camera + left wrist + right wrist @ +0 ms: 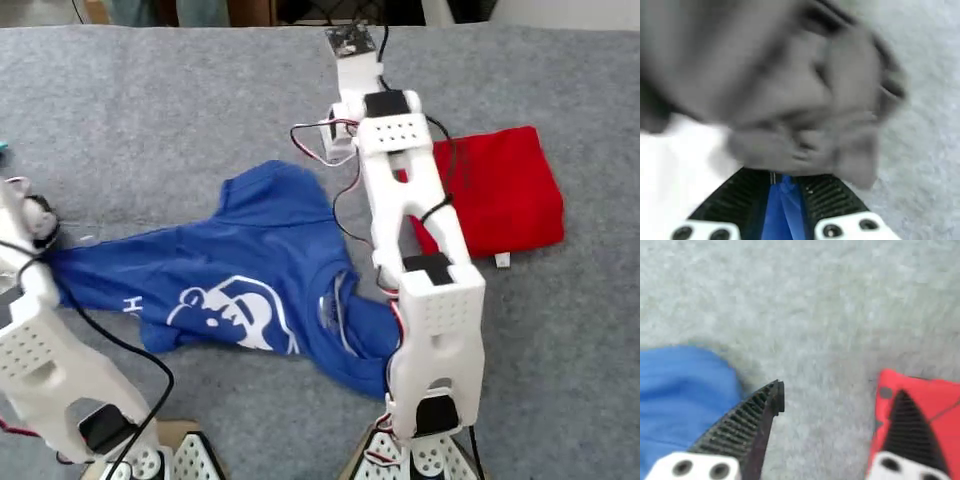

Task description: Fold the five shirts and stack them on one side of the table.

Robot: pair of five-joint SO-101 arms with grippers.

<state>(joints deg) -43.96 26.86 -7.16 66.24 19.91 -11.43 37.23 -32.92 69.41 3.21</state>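
- The blue shirt lies spread in the middle of the table, print side up, with some wrinkles.
- One edge of it is drawn out to a point at the table's left side, where it meets the left gripper.
- In the left wrist view this gripper is closed on the shirt: a strip of blue cloth sits pinched between the two black jaws.
- The left arm rises from the near left corner and bends over this edge.
- The right gripper has its jaws wide apart and holds nothing. It is above bare table, with blue cloth beside one jaw and the red shirt beside the other.
- The right arm is stretched far forward from the near edge, across the blue shirt's collar side.
- The red shirt is folded and lies just to the right of this arm, apart from the blue one.
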